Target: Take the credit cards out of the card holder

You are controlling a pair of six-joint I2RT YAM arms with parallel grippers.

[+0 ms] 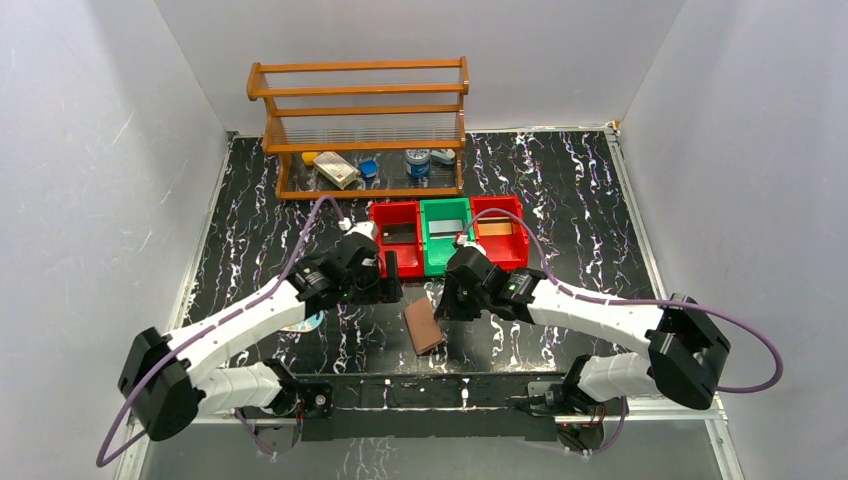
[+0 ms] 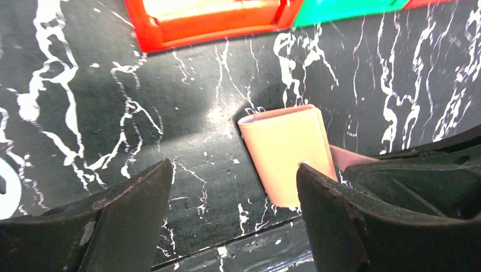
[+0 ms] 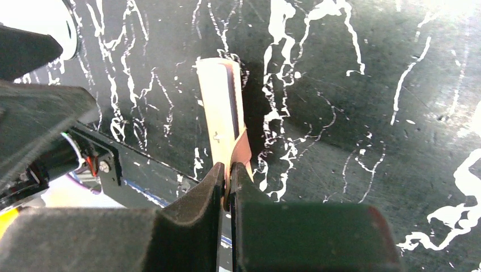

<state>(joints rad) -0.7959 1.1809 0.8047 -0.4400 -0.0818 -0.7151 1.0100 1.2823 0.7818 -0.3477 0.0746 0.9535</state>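
A: State of the right gripper (image 3: 227, 177)?

B: Clamped on the snap tab (image 3: 241, 148) of the card holder (image 3: 220, 107). Thin leather pinched between the fingertips, nothing else held.

A: And the left gripper (image 2: 233, 173)?

B: Fingers wide apart, empty. Poised over the card holder, not touching it.

A: Location of the task items?

B: Card holder on the bench (image 1: 570, 190), on the near side of the green bin (image 1: 446, 235) and slightly left of it, folded shut. Credit cards not visible; judged to be inside the fold.

A: Step in hand?

B: Judged: releasing the snap and opening the fold. No card extraction possible before that.

A: Correct procedure?

B: 1. Lower the left gripper and pin the body of the card holder against the bench before any pull; otherwise expect the whole holder to lift or slide.
2. Press close to the folded spine, clear of the flap.
3. Peel the tab away slowly with the right gripper. Small pinch area, so risk of slip under a sharp tug.
4. Avoid dragging the holder toward the green bin.
5. Confirm pockets exposed before reaching for a card.
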